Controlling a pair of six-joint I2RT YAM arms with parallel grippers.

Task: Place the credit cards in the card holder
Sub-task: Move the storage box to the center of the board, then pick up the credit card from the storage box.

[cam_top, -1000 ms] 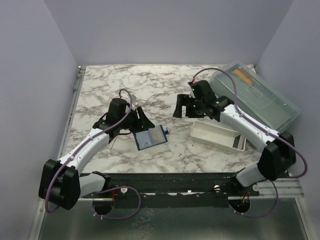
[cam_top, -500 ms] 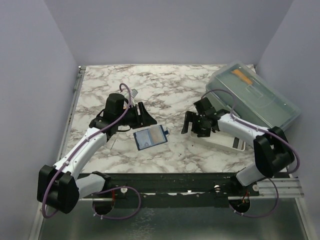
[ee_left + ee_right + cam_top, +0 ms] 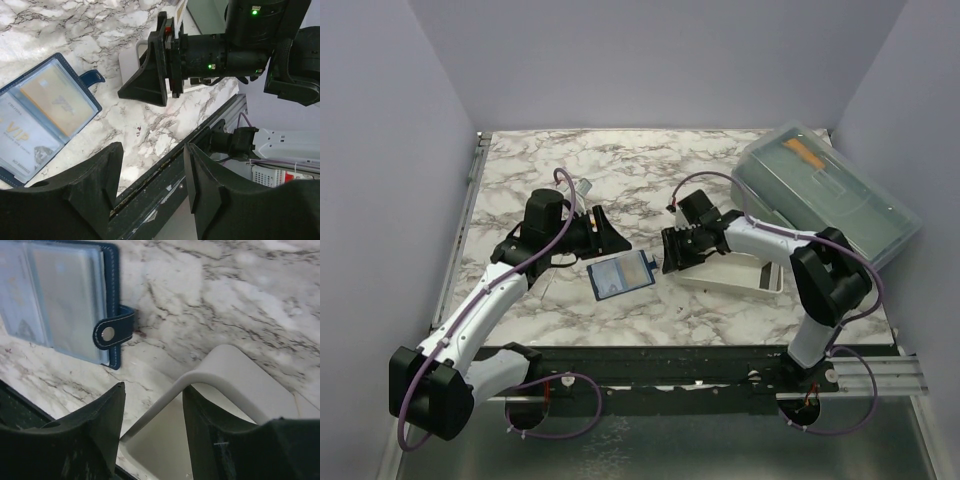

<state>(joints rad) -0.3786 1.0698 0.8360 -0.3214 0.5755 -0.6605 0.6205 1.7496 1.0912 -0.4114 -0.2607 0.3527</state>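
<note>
**A:** Now, what changed in the last second?

**B:** The right gripper (image 3: 672, 250) swung from beyond the white tray (image 3: 750, 275) to the tray's left end, just beside the open card holder (image 3: 620, 274). Its jaws straddle the tray's end wall; those of the left gripper (image 3: 608, 232) stand apart and empty.

**A:** Cards?

**B:** Only the left wrist view resolves them. The golden-tan card (image 3: 60, 102) and pale card (image 3: 22, 142) lie inside the clear pockets. The right wrist view adds the unfastened snap tab (image 3: 111, 333). Insertion appears incomplete.

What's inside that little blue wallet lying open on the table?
The open card holder shows two cards under its clear pockets: a golden-tan card and a pale card printed VIP. Anything tucked behind them is hidden.
</note>
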